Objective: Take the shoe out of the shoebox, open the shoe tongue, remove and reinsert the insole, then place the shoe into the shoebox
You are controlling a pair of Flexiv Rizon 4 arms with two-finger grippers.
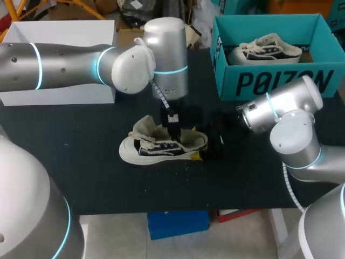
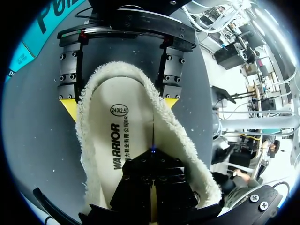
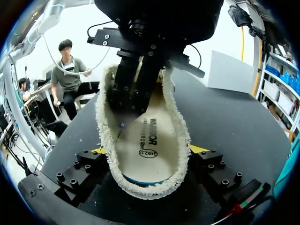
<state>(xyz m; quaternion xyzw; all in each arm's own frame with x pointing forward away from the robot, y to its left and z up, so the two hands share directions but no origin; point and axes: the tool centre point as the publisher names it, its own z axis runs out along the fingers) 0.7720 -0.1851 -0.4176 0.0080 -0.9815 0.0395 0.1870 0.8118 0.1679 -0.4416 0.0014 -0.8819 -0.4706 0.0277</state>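
Left wrist view, left gripper [image 2: 152, 164]: you see its black fingers drawn narrow, almost together, set low in the shoe mouth on the insole. Whether they pinch its edge you cannot tell.
Insole: the cream foam insole with a printed heel [image 2: 117, 126] lies flat in the shoe bed, its heel end toward the other claw.
Shoe: the black-and-white canvas shoe with cream fleece lining [image 1: 161, 147] stands sole-down on the table, well apart from the box. Its tongue is folded toward the toe, so the mouth gapes for the fingers.
Right gripper [image 3: 149, 151]: it is spread wide, with a yellow tip against each side of the fleecy heel collar, so it holds the shoe. You may judge this a brace, so the shoe neither slides nor lifts while the left arm works the insole.
Table: the black table [image 1: 81, 156] bears the shoe near its middle.
Shoebox: the teal cardboard shoebox [image 1: 280, 81] sits open at the far right, on the right arm's side, handy for the return.
Second shoe: a matching sneaker [image 1: 264, 49] lies inside it.
Stage: by judgement you are at the insole step, and the return to the box is not yet done.
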